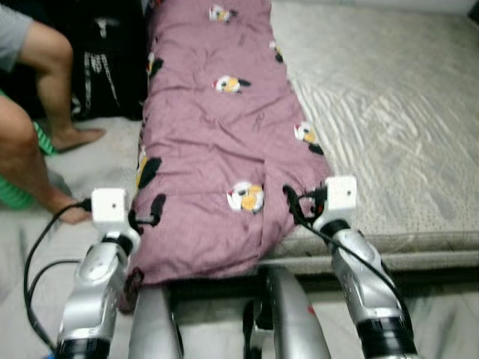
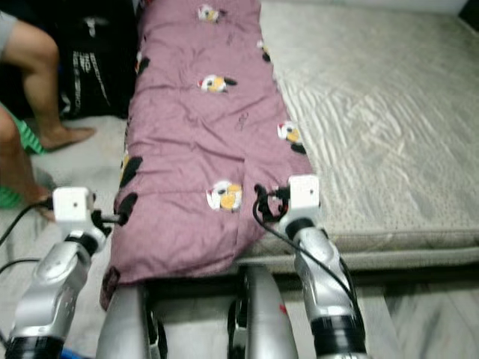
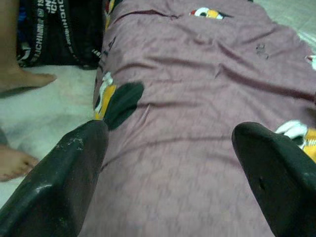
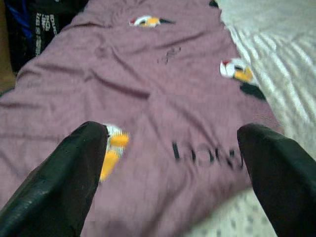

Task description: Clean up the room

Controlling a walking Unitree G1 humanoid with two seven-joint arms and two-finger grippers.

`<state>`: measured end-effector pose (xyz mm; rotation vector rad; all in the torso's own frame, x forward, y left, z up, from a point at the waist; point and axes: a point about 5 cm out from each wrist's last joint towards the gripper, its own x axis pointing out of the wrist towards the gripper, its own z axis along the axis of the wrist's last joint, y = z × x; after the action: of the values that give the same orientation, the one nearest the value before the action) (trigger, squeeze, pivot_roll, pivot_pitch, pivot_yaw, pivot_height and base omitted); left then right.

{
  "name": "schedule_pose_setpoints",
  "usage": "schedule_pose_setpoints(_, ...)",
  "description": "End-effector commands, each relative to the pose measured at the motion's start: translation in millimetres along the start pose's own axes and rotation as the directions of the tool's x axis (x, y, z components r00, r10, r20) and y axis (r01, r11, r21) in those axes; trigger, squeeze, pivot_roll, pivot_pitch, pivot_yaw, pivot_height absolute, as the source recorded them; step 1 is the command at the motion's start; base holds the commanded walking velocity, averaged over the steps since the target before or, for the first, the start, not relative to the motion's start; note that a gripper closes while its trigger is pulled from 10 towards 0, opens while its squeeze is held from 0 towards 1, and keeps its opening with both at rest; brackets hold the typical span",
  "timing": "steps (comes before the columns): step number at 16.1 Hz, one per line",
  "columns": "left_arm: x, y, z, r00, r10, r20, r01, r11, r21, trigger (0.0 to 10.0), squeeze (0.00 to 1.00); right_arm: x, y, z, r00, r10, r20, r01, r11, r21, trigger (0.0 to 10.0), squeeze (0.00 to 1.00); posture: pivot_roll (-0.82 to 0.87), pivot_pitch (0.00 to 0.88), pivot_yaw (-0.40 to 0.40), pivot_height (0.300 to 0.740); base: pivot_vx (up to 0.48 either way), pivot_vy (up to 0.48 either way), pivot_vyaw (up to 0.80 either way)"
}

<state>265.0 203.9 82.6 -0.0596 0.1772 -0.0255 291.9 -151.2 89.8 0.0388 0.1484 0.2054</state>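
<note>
Left tool point(image 1: 144, 219): fingers apart with nothing between them, at the near left corner of the quilt, above the fabric where it spills over the bed's left edge.
Quilt point(image 1: 217, 142): mauve with cartoon birds, folded into a long strip lying along the left side of the bed point(image 1: 389, 127); its near end hangs over the foot edge.
Long axis: runs from the foot edge away toward the far end of the bed, parallel to the left edge; the short end faces the robot.
Right tool point(image 1: 299, 200): fingers apart, empty, at the quilt's near right corner beside the bare mattress.
Step in hand: likely taking both near corners to fold the strip.
Doing it well: close each tool on all layers, level, then lift together so the fold stays square.
</note>
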Motion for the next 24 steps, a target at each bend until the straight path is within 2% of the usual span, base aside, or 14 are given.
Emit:
schedule_pose_setpoints(1, -3.3, 4.0, 3.7, 0.999, 0.03, 0.011, -0.03, 0.999, 0.014, 10.0, 0.0, 2.8, -1.7, -0.9, 1.0, 0.019, -0.016, -0.019, 1.0, -0.006, 10.0, 0.0, 0.01, 0.18, -0.069, 0.553, 0.0, 0.0, 0.0)
schedule_pose_setpoints(2, -4.9, 6.5, 3.5, 0.998, 0.057, 0.014, -0.057, 0.998, 0.024, 10.0, 0.0, 5.2, -1.2, 0.9, 0.999, 0.037, -0.01, -0.037, 0.999, -0.018, 10.0, 0.0, 0.01, 0.18, -0.069, 0.553, 0.0, 0.0, 0.0)
schedule_pose_setpoints(4, -11.8, 20.2, -0.6, 0.984, 0.176, 0.011, -0.177, 0.982, 0.063, 10.0, 0.0, 19.9, 6.9, 8.1, 0.992, 0.123, -0.007, -0.123, 0.99, -0.064, 10.0, 0.0, 0.02, 0.186, -0.069, 0.553, 0.0, 0.0, 0.0)
schedule_pose_setpoints(6, -17.4, 26.2, -1.5, 0.979, 0.205, 0.0, -0.205, 0.976, 0.076, 10.0, 0.0, 32.4, 12.1, 12.3, 0.987, 0.163, -0.014, -0.163, 0.983, -0.08, 10.0, 0.0, 0.05, 0.195, -0.073, 0.553, 0.0, 0.0, 0.0)
schedule_pose_setpoints(8, -25.1, 29.7, -2.6, 0.978, 0.208, -0.014, -0.206, 0.975, 0.083, 10.0, 0.0, 44.3, 21.2, 15.0, 0.978, 0.207, -0.025, -0.208, 0.974, -0.092, 10.0, 0.0, 0.08, 0.22, -0.08, 0.553, 0.0, 0.0, 0.0)
schedule_pose_setpoints(11, -40.1, 32.1, -0.6, 0.978, 0.21, -0.019, -0.207, 0.973, 0.102, 10.0, 0.0, 63.2, 45.5, 17.4, 0.956, 0.288, -0.05, -0.291, 0.954, -0.078, 10.0, 0.0, 0.11, 0.273, -0.078, 0.553, 0.0, 0.0, 0.0)
schedule_pose_setpoints(12, -46.1, 32.9, 2.1, 0.979, 0.205, -0.014, -0.202, 0.972, 0.117, 10.0, 0.0, 68.4, 56.5, 20.7, 0.95, 0.31, -0.044, -0.313, 0.948, -0.056, 10.0, 0.0, 0.12, 0.287, -0.076, 0.553, 0.0, 0.0, 0.0)
schedule_pose_setpoints(15, -51.3, 33.7, 5.8, 0.98, 0.199, -0.021, -0.194, 0.972, 0.13, 10.0, 0.0, 78.1, 84.2, 24.4, 0.933, 0.355, -0.055, -0.354, 0.935, 0.027, 10.0, 0.0, 0.13, 0.313, -0.069, 0.553, 0.0, 0.0, 0.0)
schedule_pose_setpoints(16, -53.0, 33.4, 6.6, 0.98, 0.198, -0.022, -0.194, 0.972, 0.131, 10.0, 0.0, 78.5, 88.4, 23.6, 0.93, 0.363, -0.061, -0.363, 0.932, 0.023, 10.0, 0.0, 0.14, 0.32, -0.067, 0.553, 0.0, 0.0, 0.0)
schedule_pose_setpoints(18, -53.3, 29.3, 8.4, 0.983, 0.183, -0.031, -0.178, 0.975, 0.133, 10.0, 0.0, 84.0, 102.5, 25.2, 0.951, 0.3, -0.071, -0.299, 0.954, 0.019, 10.0, 0.0, 0.14, 0.331, -0.064, 0.553, 0.0, 0.0, 0.0)
schedule_pose_setpoints(20, -54.2, 27.3, 9.5, 0.985, 0.166, -0.036, -0.16, 0.977, 0.141, 10.0, 0.0, 88.3, 101.8, 22.7, 0.978, 0.172, -0.115, -0.177, 0.984, -0.036, 10.0, 0.0, 0.14, 0.332, -0.063, 0.553, 0.0, 0.0, 0.0)
schedule_pose_setpoints(22, -53.2, 27.1, 9.3, 0.985, 0.166, -0.039, -0.159, 0.977, 0.142, 10.0, 0.0, 89.5, 87.3, 17.3, 0.985, 0.052, -0.167, -0.058, 0.998, -0.028, 10.0, 0.0, 0.14, 0.325, -0.066, 0.553, 0.0, 0.0, 0.0)
schedule_pose_setpoints(24, -50.6, 27.4, 9.7, 0.985, 0.17, -0.039, -0.163, 0.977, 0.139, 10.0, 0.0, 85.3, 42.5, 6.8, 0.958, -0.179, -0.223, 0.178, 0.984, -0.025, 10.0, 0.0, 0.13, 0.312, -0.072, 0.553, 0.0, 0.0, 0.0)
